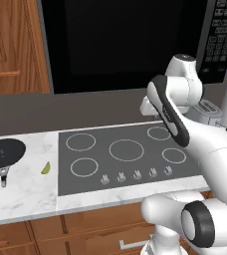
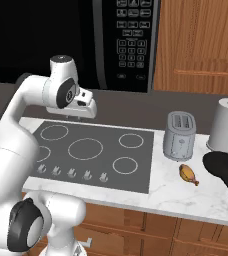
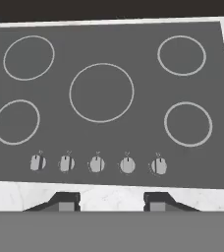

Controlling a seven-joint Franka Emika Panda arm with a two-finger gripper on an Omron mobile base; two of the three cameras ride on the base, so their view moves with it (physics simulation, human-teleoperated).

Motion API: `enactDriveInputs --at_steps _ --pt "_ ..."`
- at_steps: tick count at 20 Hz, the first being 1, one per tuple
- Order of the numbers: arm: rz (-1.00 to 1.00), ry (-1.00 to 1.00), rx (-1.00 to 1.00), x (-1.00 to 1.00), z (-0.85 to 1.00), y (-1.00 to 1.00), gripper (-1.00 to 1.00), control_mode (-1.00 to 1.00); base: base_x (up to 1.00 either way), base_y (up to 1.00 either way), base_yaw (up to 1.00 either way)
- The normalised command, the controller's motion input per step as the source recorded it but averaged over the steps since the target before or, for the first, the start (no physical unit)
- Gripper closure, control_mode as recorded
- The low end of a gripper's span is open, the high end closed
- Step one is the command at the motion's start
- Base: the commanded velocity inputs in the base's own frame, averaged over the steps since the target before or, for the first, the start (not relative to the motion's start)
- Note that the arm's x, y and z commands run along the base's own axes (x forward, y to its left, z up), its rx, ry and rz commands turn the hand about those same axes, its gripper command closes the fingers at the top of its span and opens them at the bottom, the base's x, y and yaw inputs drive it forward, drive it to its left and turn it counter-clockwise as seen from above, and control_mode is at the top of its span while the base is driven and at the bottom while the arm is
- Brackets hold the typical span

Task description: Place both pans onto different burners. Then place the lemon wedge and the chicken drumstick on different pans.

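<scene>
Gripper (image 3: 108, 202) part-open, holding nothing; pans (image 1: 4, 152) (image 2: 224, 165) rigid, likely handle-heavy — grasp each slim handle near the bowl.

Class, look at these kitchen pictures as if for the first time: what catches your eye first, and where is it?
The dark grey cooktop with its five white burner rings sits bare in the middle of the marble counter, the white robot arm reaching over it with its gripper apart and holding nothing. One black pan lies left of the cooktop beside a lemon wedge. The other pan lies far right, near a chicken drumstick and a toaster.
</scene>
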Motion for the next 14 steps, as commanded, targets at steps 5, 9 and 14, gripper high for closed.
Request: enactDriveInputs --at_steps 5,9,14 --pt "0.00 0.00 0.00 -0.12 0.00 0.00 -1.00 -1.00 0.00 0.00 0.00" --pt "0.00 0.00 0.01 -0.31 0.00 0.00 -1.00 -1.00 0.00 0.00 0.00" --pt "0.00 0.00 0.00 -0.40 -0.05 0.00 -1.00 -1.00 0.00 0.00 0.00"
